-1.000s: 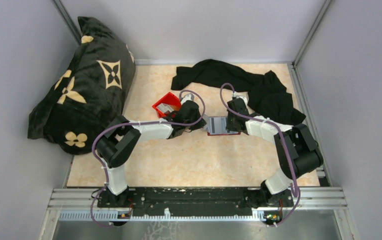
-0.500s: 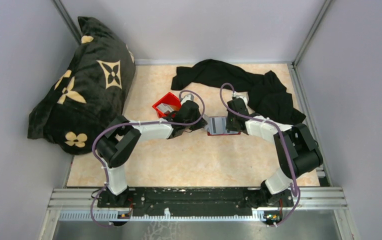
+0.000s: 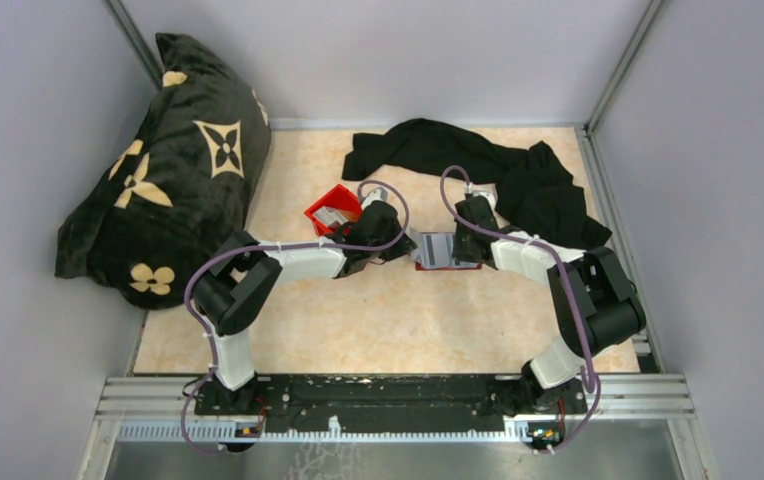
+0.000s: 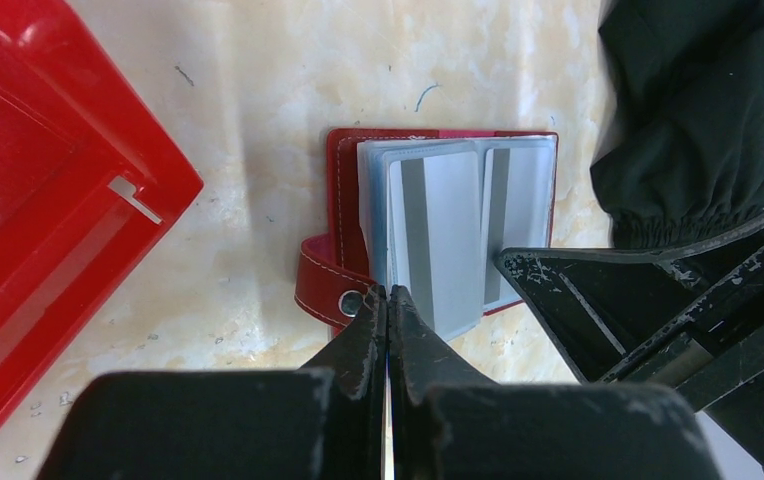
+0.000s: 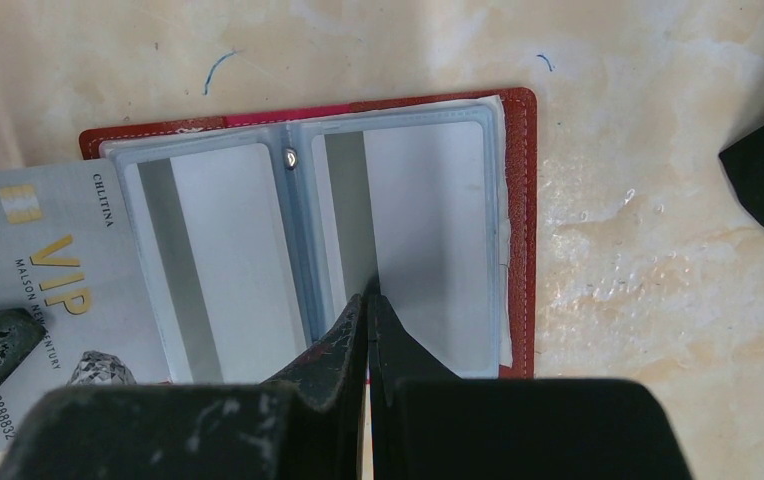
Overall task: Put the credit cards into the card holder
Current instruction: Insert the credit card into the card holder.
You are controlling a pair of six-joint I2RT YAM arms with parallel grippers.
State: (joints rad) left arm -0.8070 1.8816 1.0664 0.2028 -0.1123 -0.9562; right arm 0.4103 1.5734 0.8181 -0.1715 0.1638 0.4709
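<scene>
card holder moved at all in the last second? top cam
No. In the top view the card holder sits just as far right of the red bin as a second ago, still lying open.

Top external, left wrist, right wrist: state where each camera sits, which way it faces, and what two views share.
Top external: above, behind; looks down at the table; left arm, right arm show.
Left wrist: on its arm, faces down past the shut left end effector at the card holder.
Right wrist: likewise, past the shut right end effector.
Wrist views share the card holder.
</scene>
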